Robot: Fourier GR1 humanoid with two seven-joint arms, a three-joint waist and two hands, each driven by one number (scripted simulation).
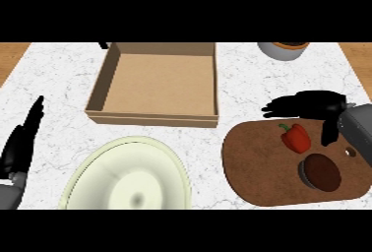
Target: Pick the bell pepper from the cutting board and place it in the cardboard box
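Note:
A red bell pepper (295, 138) with a green stem lies on the brown cutting board (254, 167) at the right. My right hand (309, 104) hovers just behind the pepper, over the board's far edge, fingers stretched toward the left and thumb hanging down at the pepper's right; it holds nothing. The open cardboard box (156, 83) stands at the back centre, to the left of that hand, with nothing inside. My left hand (22, 142) rests at the left edge, fingers straight and pointing up.
A pale green plate (127, 177) sits in front of the box. A dark brown round object (320, 171) lies on the board in front of the pepper. A grey pot (285, 49) stands at the back right.

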